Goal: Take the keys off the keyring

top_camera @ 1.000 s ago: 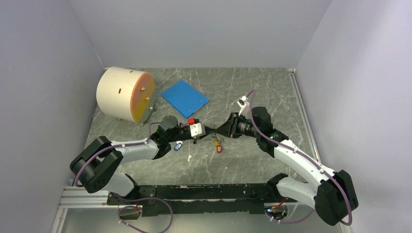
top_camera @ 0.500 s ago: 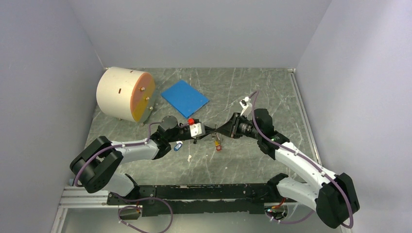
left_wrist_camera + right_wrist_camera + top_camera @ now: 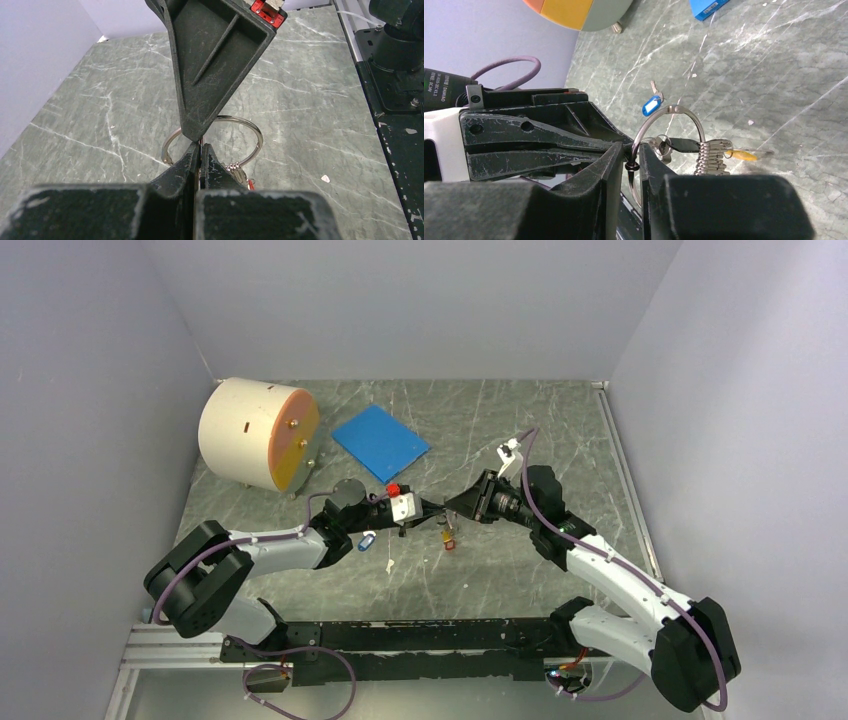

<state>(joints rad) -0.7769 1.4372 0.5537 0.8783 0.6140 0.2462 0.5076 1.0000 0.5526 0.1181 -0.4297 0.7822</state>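
The silver keyring [image 3: 684, 112] hangs in the air between my two grippers at the middle of the table. My left gripper [image 3: 200, 149] is shut on the ring's wire [image 3: 252, 137]; its fingers show in the right wrist view [image 3: 549, 145]. My right gripper [image 3: 631, 161] grips the same ring from the other side, the wire running between its fingertips. A black-headed key [image 3: 685, 145] and an orange-tagged key [image 3: 741, 155] hang on the ring beside a metal coil. In the top view the red/orange key [image 3: 449, 540] dangles under the gripper tips [image 3: 442, 508].
A small blue-and-white tag [image 3: 368, 539] with a little key lies on the table left of the ring, also in the right wrist view [image 3: 651, 106]. A blue square pad [image 3: 380, 441] and a cream drum [image 3: 258, 432] stand at the back left. A white scrap [image 3: 388, 562] lies nearby.
My right wrist has shifted slightly up and right, and the red/orange key has swung a little toward the ring. The left arm has held still.
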